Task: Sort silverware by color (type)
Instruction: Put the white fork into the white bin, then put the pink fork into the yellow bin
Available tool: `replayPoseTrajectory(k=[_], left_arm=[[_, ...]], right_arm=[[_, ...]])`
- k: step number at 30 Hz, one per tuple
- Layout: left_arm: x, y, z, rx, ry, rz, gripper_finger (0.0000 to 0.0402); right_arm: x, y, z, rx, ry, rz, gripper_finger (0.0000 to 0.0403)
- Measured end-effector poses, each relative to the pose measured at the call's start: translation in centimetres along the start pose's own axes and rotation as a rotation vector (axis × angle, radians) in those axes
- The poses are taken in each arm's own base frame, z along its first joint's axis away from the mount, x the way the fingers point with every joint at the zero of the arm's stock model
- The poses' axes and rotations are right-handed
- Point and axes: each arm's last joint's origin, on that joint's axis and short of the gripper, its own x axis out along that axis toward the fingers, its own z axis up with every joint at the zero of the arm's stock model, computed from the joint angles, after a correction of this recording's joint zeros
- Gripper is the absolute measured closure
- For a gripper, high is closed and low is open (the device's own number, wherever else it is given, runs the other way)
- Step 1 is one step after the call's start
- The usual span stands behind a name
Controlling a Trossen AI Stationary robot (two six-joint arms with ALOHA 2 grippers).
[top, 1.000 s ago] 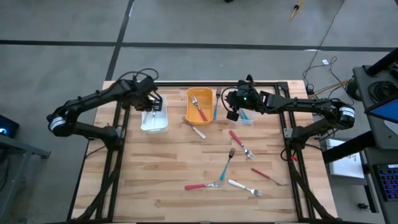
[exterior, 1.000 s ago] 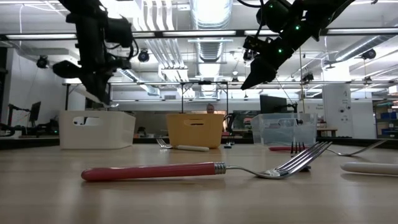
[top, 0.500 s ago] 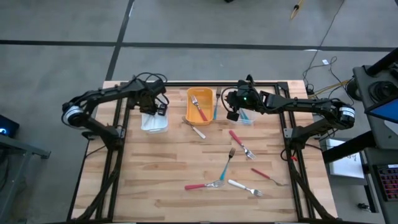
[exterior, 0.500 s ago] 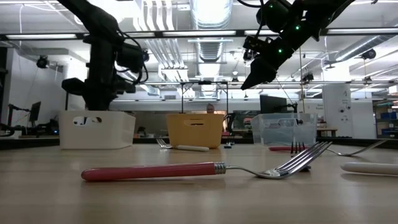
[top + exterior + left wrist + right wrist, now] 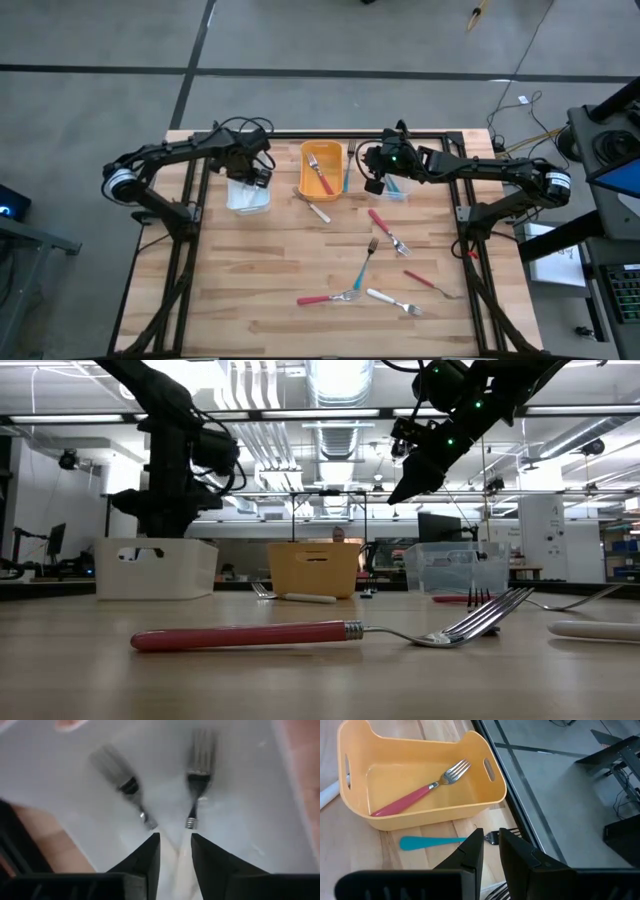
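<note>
The left gripper (image 5: 257,172) now sits low over the white bin (image 5: 247,195) in the upper left of the high view; a second ago it hung higher and further left, with a white-handled utensil angled below it in the low view. Its jaws are parting: the left wrist view shows a white-handled fork (image 5: 192,820) lying between the two dark fingers (image 5: 145,860) with slim gaps on either side, head pointing away onto the bin floor, beside a second fork (image 5: 125,785) already there. This reads as a release into the white bin, so one more white piece looks sorted. The right gripper (image 5: 374,183) hangs unmoved at upper centre of the high view, between the orange bin (image 5: 322,170) and the clear bin (image 5: 395,187); its fingers stand close together and nothing shows between them, though whether they are fully shut I cannot tell. Its wrist view shows a red-handled fork (image 5: 415,795) in the orange bin and a teal-handled piece (image 5: 432,842) on the wood just outside it. Several pieces remain loose on the table (image 5: 250,290), among them a red-handled fork (image 5: 325,298), a teal fork (image 5: 362,268) and a white fork (image 5: 392,299) in the lower centre.
</note>
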Motion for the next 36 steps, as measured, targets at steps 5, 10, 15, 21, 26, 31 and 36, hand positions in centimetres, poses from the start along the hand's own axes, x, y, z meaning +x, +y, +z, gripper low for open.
replayPoseTrajectory(k=[5, 10, 15, 21, 26, 31, 36], left_arm=[[-2.1, -1.6, -1.4, 0.147, -0.118, -0.085, 0.0303], [-5.4, -5.4, -4.8, 0.412, -0.356, -0.239, 0.0306], [-8.4, -9.2, -9.8, 0.755, -0.640, -0.327, 0.0308], [-9.8, -11.8, -15.7, 1.135, -0.907, -0.314, 0.0309], [-9.0, -12.2, -18.3, 1.355, -1.030, -0.347, 0.0309], [-7.7, -10.8, -17.8, 1.362, -1.080, -0.327, 0.0309], [-6.7, -8.3, -16.7, 1.289, -1.143, -0.326, 0.0309]], right_arm=[[0.0, 0.0, 0.0, 0.106, 0.003, 0.001, 0.0351], [-0.1, 0.8, -0.6, 0.327, 0.065, 0.124, 0.0351], [-0.5, 2.2, -0.3, 0.563, 0.086, 0.326, 0.0351], [-1.6, 4.6, 1.3, 0.722, 0.110, 0.455, 0.0351], [-3.1, 6.8, 2.9, 0.776, 0.117, 0.538, 0.0351], [-4.8, 8.3, 3.8, 0.818, 0.233, 0.570, 0.0351], [-5.8, 8.1, 4.1, 0.856, 0.465, 0.487, 0.0351]])
